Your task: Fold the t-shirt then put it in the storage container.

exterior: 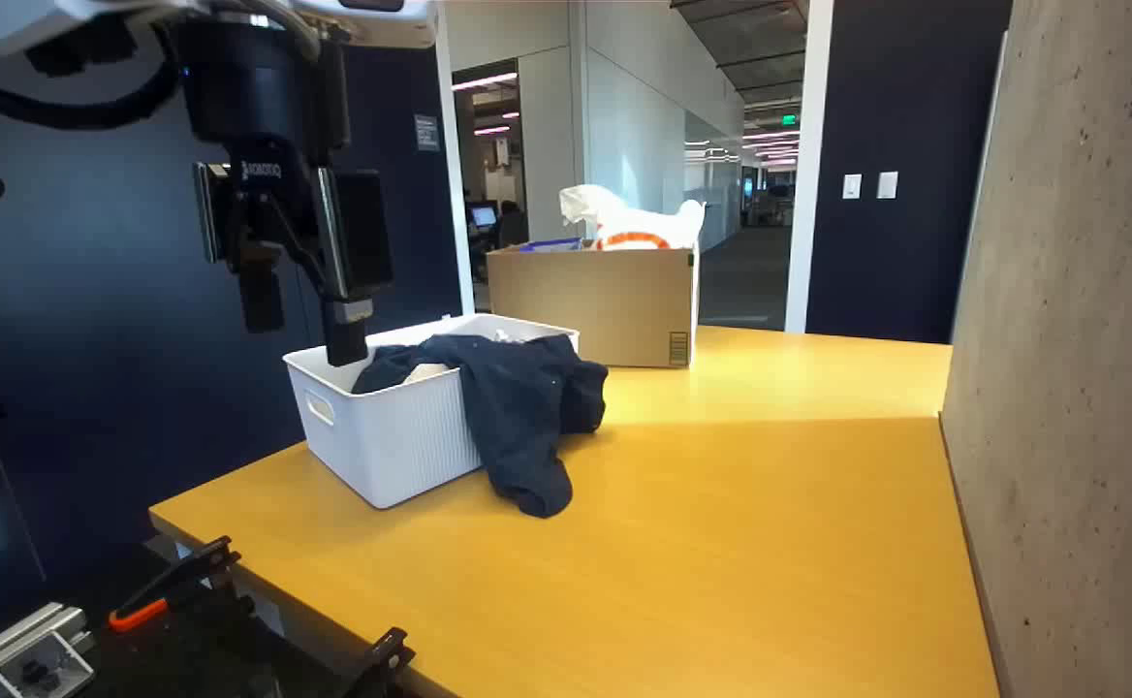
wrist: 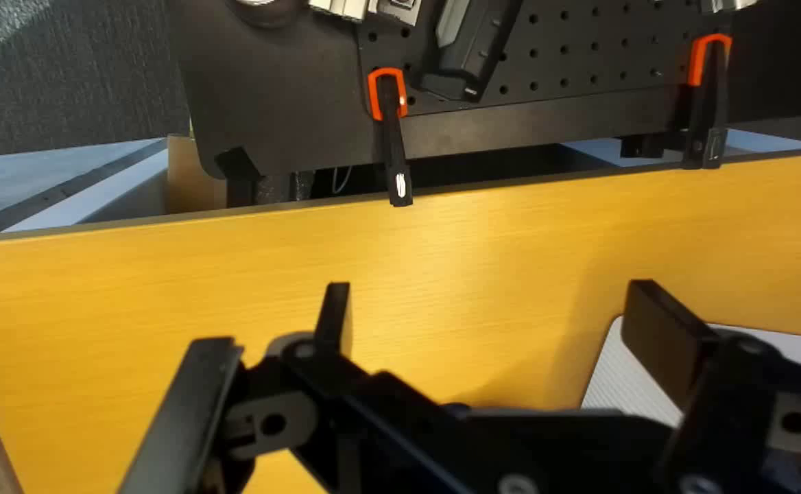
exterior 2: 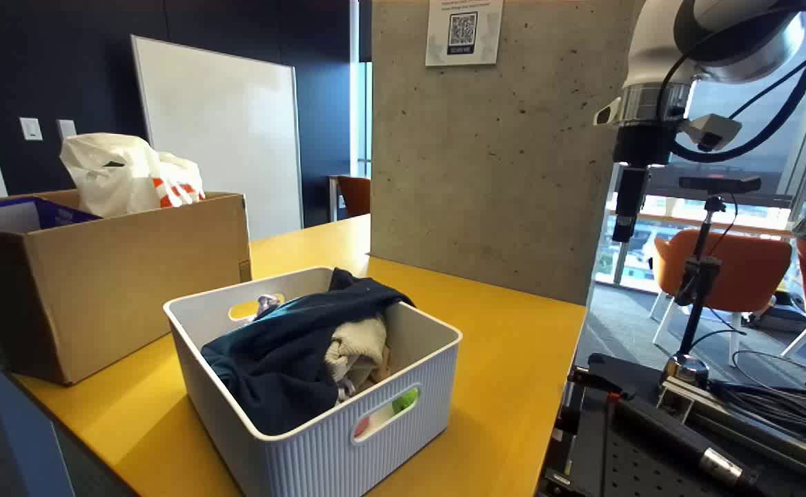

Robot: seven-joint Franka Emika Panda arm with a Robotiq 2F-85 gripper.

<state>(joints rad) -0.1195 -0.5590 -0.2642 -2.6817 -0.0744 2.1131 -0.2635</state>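
Note:
A dark navy t-shirt lies in the white ribbed storage container, partly over its rim. In an exterior view the t-shirt (exterior: 522, 417) hangs down the outside of the container (exterior: 406, 441) to the table. In an exterior view the rest of the t-shirt (exterior 2: 286, 355) is bunched inside the container (exterior 2: 358, 455), beside a cream knit item (exterior 2: 358, 348). My gripper (exterior: 302, 325) is open and empty, raised above the table; it also shows in an exterior view (exterior 2: 624, 228). In the wrist view the gripper's (wrist: 486, 298) fingers are wide apart, and a corner of the container (wrist: 623, 384) shows behind one finger.
A cardboard box (exterior: 590, 308) with a white plastic bag (exterior: 648, 221) stands beyond the container; the box (exterior 2: 141, 276) also shows in an exterior view. A concrete pillar (exterior: 1070, 339) borders the yellow table (exterior: 721, 543). Orange-tipped clamps (wrist: 392, 137) grip the table edge.

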